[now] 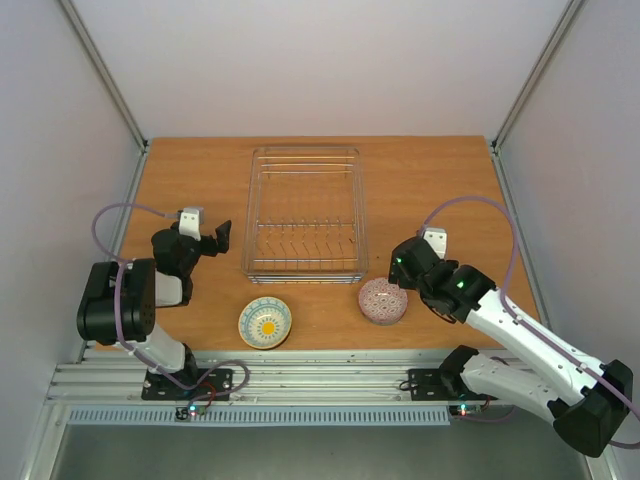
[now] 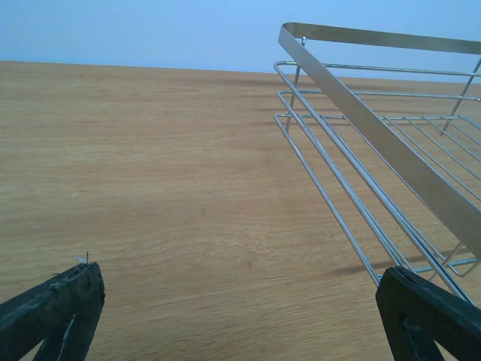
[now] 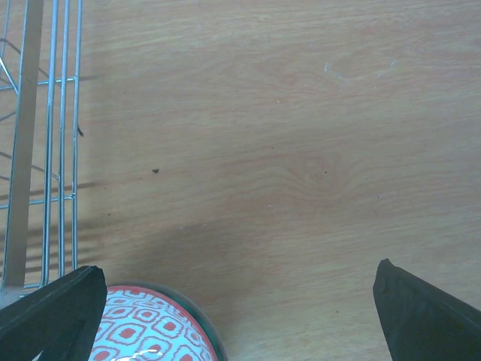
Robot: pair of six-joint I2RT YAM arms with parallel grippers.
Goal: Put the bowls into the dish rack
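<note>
**Both grippers wide open, two bowls on the table in front of the rack**

From the top camera I see the dish rack (image 1: pixel 305 213) standing in the middle of the wooden table (image 1: pixel 430 190), with its long side running away from the arms. Two bowls are on the table near the rack's near end, outside of it. The cream-yellow bowl (image 1: pixel 265 322) sits near the rack's near-left corner. The red patterned bowl (image 1: pixel 384 301) sits just beside the near-right corner.

The left gripper (image 1: pixel 207 238) is at the left of the rack, and its jaws are spread wide with nothing between them. In its wrist view I see only bare wood between the fingers (image 2: pixel 52 308), and the rack's wire side to the right.

The right gripper (image 1: pixel 400 268) hovers close to the red patterned bowl, also released and holding nothing. In its wrist view this bowl appears at the bottom edge, just beside the left finger (image 3: pixel 52 316). I cannot tell if they touch.
</note>
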